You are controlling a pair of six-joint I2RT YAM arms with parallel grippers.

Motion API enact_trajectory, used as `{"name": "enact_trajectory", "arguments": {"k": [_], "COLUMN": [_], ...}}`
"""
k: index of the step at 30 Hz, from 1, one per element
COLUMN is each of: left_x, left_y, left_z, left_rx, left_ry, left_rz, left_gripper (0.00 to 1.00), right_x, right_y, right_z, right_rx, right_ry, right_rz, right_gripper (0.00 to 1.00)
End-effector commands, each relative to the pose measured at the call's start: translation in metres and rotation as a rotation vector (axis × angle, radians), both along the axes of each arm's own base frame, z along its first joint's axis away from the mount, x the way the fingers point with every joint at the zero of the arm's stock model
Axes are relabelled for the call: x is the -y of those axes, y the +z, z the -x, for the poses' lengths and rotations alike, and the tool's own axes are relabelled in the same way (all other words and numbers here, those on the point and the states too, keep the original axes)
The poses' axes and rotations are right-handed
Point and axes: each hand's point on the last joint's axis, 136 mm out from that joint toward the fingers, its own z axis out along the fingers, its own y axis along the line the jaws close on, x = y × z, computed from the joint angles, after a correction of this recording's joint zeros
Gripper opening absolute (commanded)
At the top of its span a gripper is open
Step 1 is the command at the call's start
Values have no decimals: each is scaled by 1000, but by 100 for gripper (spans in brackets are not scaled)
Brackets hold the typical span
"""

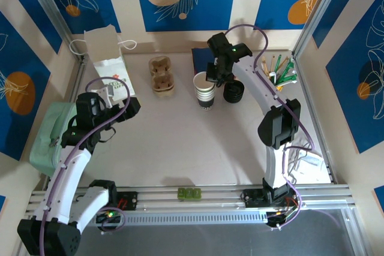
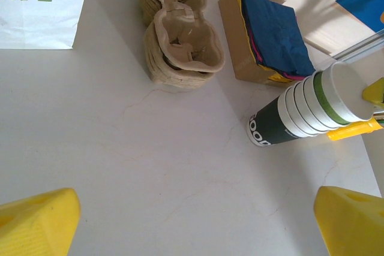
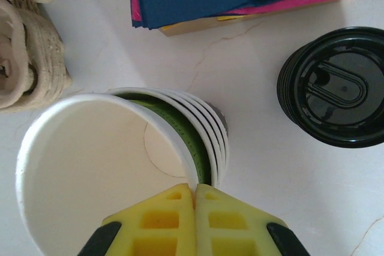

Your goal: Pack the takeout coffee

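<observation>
Pinching the near rim of the top cup (image 3: 90, 166), the right hand (image 3: 194, 199) had its two yellow fingers (image 3: 159, 220) pressed together, with the thin paper wall caught between them. That cup, white inside and green outside below its rim, sat uppermost on the stack of cups (image 3: 213, 139). It was off-centre over the rims beneath, and a green band of its outer wall showed above the cup just under it. Whether it was free of that lower cup could not be told.

From above, the right hand (image 1: 217, 76) reached over the stack of cups (image 1: 205, 91) toward the back of the tabletop (image 1: 180, 148). A pile of black lids (image 1: 234, 92) stood just beside the stack on its right. A box of blue napkins (image 1: 201, 58) lay just behind the stack. Cardboard cup carriers (image 1: 162, 75) were stacked to its left. A white paper bag (image 1: 105, 52) with green print stood upright farther left.

The left hand (image 1: 120, 101) hung over the left part of the tabletop, well apart from the stack. Its yellow fingers (image 2: 36, 223) were spread wide with nothing between them. From its wrist, the top cup (image 2: 345, 85) showed at the end of the stack, whose lowest cup was dark at the base.
</observation>
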Motion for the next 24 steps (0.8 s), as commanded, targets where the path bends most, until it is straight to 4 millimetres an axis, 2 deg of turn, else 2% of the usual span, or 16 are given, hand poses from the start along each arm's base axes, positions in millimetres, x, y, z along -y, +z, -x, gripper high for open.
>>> {"name": "enact_trajectory", "arguments": {"k": [1, 6, 15, 24], "left_x": [0, -1, -3, -6], "left_y": [15, 16, 24, 35], "left_z": [1, 2, 2, 2], "left_rx": [36, 37, 52, 78], "left_ry": [4, 6, 13, 20], "left_rz": [-1, -2, -11, -39], "left_gripper": [99, 99, 99, 99], "right_x": [0, 2, 6, -3], "right_y": [29, 46, 89, 133], "right_z": [8, 13, 26, 68], "right_rx": [28, 42, 90, 145], "right_ry": [15, 9, 23, 121], "right_rz": [-53, -102, -170, -201], "right_gripper": [5, 5, 5, 4]}}
